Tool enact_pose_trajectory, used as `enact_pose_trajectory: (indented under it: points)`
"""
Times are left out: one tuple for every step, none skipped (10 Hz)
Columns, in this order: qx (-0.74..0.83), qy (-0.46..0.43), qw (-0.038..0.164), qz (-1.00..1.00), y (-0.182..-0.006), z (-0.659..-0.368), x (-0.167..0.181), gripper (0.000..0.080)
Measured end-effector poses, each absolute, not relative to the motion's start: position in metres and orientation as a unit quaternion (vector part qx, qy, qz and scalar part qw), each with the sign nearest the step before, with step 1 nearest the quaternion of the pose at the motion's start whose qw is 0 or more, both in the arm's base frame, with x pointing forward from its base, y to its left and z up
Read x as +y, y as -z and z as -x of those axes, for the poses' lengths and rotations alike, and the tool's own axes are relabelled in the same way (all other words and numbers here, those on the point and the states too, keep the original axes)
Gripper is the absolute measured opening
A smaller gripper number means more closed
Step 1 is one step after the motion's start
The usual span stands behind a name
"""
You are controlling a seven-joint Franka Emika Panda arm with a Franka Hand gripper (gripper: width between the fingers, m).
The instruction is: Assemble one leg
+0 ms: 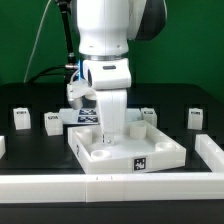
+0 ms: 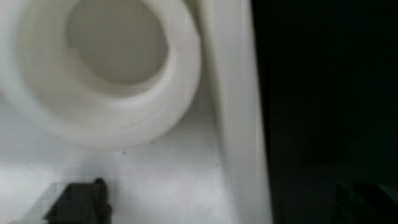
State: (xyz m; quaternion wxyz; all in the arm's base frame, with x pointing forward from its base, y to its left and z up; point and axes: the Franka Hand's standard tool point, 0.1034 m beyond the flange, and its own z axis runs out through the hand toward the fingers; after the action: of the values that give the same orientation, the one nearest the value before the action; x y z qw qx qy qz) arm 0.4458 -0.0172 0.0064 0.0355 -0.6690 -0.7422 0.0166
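So the black desk point(image 1: 30, 100) takes up most of the shot, with a white rail point(image 1: 100, 186) along its front edge and another one point(image 1: 212, 150) up the edge on the exterior view's right. The white arm point(image 1: 105, 40) stands in the middle, pointing straight down.

Under it, close to the middle of the front edge, there's a big white square panel point(image 1: 105, 155) with a black-and-white tag on the side facing the front. Behind it, half hidden by the arm, is the marker board point(image 1: 84, 118), lying flat.

The small stuff sits in a rough row across the middle of the desk. There's one leg point(image 1: 20, 120) near the edge on the exterior view's left and a second leg point(image 1: 52, 122) just inward of it. A third leg point(image 1: 148, 115) is just past the panel's back corner, and a fourth leg point(image 1: 197, 118) sits toward the edge on the exterior view's right. All four are loose on the desk, well clear of the arm.

The tool point(image 1: 108, 135) sits low on the panel, at or right above its top face. It's wide open and hasn't got anything. The wrist view is blurry and super close. It shows a round socket point(image 2: 111, 70) in the panel, the panel's edge against the dark desk, and two dark fingertips point(image 2: 80, 203).
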Motion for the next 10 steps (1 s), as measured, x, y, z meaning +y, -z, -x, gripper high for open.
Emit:
enact_pose_trajectory:
  points:
    - [-0.742,-0.017,0.036,0.669,-0.0063,-0.4457,-0.0175,0.0515]
    - [-0.742,-0.017,0.036,0.669,-0.0063,-0.4457,-0.0176,0.0376]
    - [-0.742,-0.017,0.036,0.669,-0.0063,-0.4457,-0.0177,0.0376]
    - [-0.742,-0.017,0.036,0.670,-0.0062,-0.4455,-0.0178,0.0241]
    - [-0.742,-0.017,0.036,0.669,-0.0063,-0.4457,-0.0176,0.0079]
    - [-0.741,-0.014,0.032,0.670,-0.0072,-0.4476,-0.0180,0.0079]
    - [-0.741,-0.014,0.032,0.670,-0.0072,-0.4476,-0.0181,0.0061]
    - [-0.741,-0.014,0.032,0.670,-0.0073,-0.4476,-0.0181,0.0061]
    - [-0.741,-0.014,0.032,0.670,-0.0073,-0.4477,-0.0182,0.0061]
    - [-0.741,-0.014,0.032,0.670,-0.0073,-0.4477,-0.0182,0.0061]
